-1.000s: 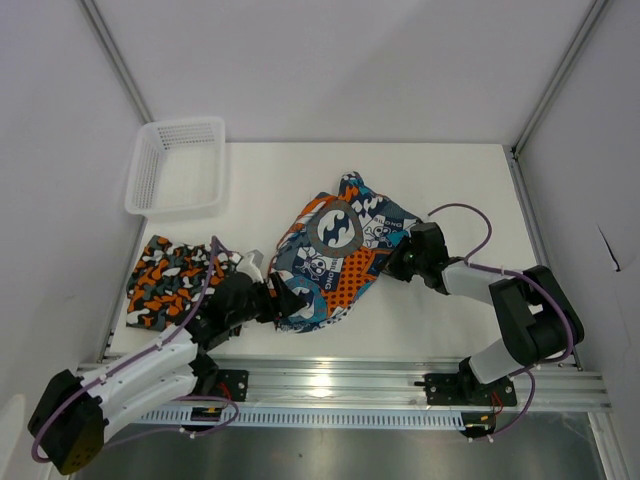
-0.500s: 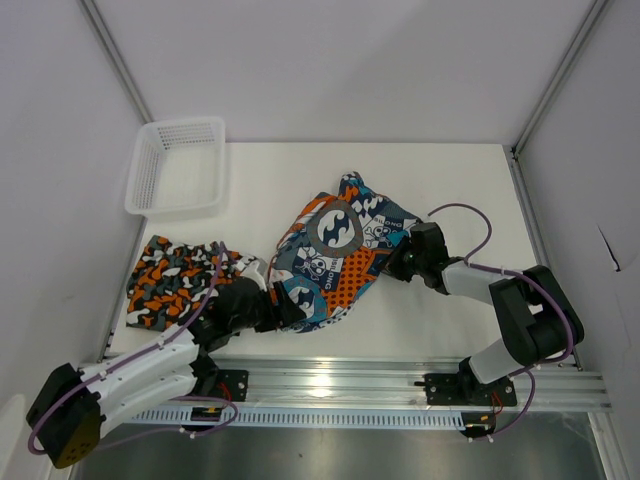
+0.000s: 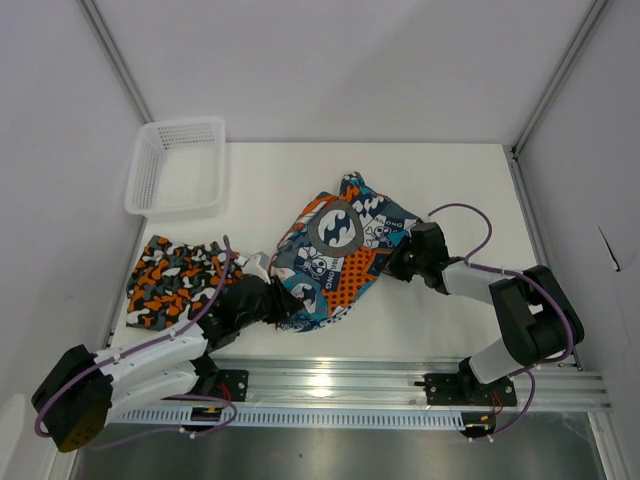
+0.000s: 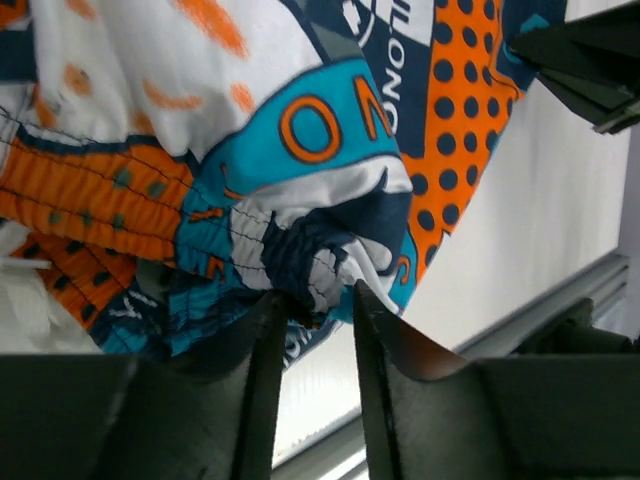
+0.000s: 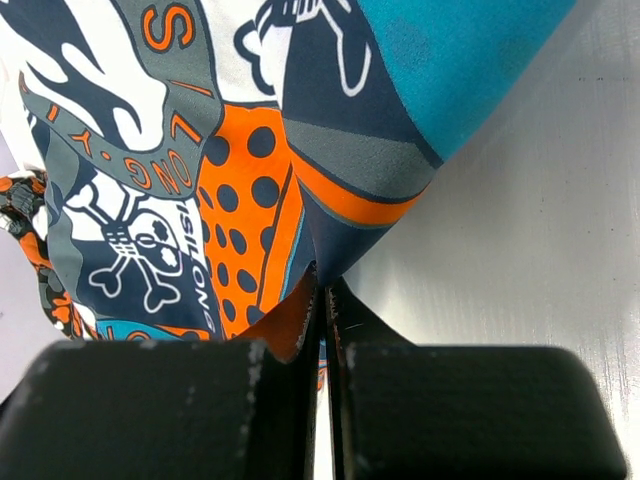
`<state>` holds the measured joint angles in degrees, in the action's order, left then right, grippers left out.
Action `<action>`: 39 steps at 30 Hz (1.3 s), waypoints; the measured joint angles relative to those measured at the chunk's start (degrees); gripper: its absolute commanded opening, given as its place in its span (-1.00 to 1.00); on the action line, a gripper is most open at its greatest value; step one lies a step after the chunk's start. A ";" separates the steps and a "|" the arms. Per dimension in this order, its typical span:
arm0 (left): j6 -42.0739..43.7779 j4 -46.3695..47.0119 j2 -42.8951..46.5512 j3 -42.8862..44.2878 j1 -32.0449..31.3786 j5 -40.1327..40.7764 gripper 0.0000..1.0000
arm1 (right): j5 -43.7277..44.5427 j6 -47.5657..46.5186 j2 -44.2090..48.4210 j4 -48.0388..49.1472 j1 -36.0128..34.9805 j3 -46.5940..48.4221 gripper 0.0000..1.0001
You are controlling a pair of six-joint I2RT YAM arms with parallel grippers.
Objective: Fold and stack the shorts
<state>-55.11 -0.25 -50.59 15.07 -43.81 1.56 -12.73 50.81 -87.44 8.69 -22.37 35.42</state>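
Note:
The teal, orange, white and dark grey graphic shorts (image 3: 340, 250) lie crumpled mid-table. My left gripper (image 3: 285, 302) is at their near-left edge. In the left wrist view its jaws (image 4: 318, 292) have narrowed onto the bunched waistband of the shorts (image 4: 320, 130), with fabric filling the gap at the tips. My right gripper (image 3: 400, 262) is at the shorts' right edge. In the right wrist view it (image 5: 322, 280) is shut on a thin hem corner of the shorts (image 5: 200, 180). The orange-black-grey-white camouflage shorts (image 3: 170, 280) lie folded at the left, partly under my left arm.
A white mesh basket (image 3: 178, 165) stands at the back left corner. The metal rail (image 3: 340, 385) with both arm bases runs along the near edge. White walls close in the table on the left, right and back.
My left gripper stayed at the shorts' near-left edge and its jaws narrowed onto the waistband. The right arm and gripper held still.

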 measured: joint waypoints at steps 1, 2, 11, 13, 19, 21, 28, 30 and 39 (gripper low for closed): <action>0.04 1.20 -1.09 0.04 0.00 0.70 -0.42 | 0.00 0.00 0.00 0.00 0.00 -0.02 -1.00; -0.02 2.01 -1.99 0.13 -0.02 1.11 -0.53 | 0.00 0.00 0.02 0.00 0.00 0.00 -1.00; 0.09 2.01 -0.87 4.13 -0.09 1.31 -1.00 | 0.72 -0.09 5.07 -4.46 0.44 -0.02 -1.00; -0.07 -0.66 3.17 4.31 -0.09 1.20 -1.00 | 1.57 -0.09 8.20 -7.69 0.48 0.00 -1.00; -2.16 -13.81 16.96 6.25 -0.11 1.36 -1.00 | 6.49 0.00 17.73 -24.52 -0.15 3.13 -1.00; -3.06 -20.28 20.37 9.68 -0.13 2.73 -1.00 | 9.53 0.31 21.22 -32.37 -1.09 6.51 -1.00; -3.41 -32.52 19.89 27.96 -0.24 11.04 -1.00 | 12.74 0.20 23.45 -43.54 -3.26 22.95 -1.00; -2.86 -32.68 17.33 30.91 0.09 12.13 -1.00 | 13.27 -0.50 20.63 -44.83 -3.21 26.47 -0.85; -0.72 -31.15 8.48 29.38 6.78 10.69 -1.00 | 12.68 -6.69 12.24 -42.97 -0.85 23.93 0.00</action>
<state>-55.83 -31.40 -42.11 44.45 -37.04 12.25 -0.05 44.12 -75.20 -34.28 -23.22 59.35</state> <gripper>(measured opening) 0.005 0.483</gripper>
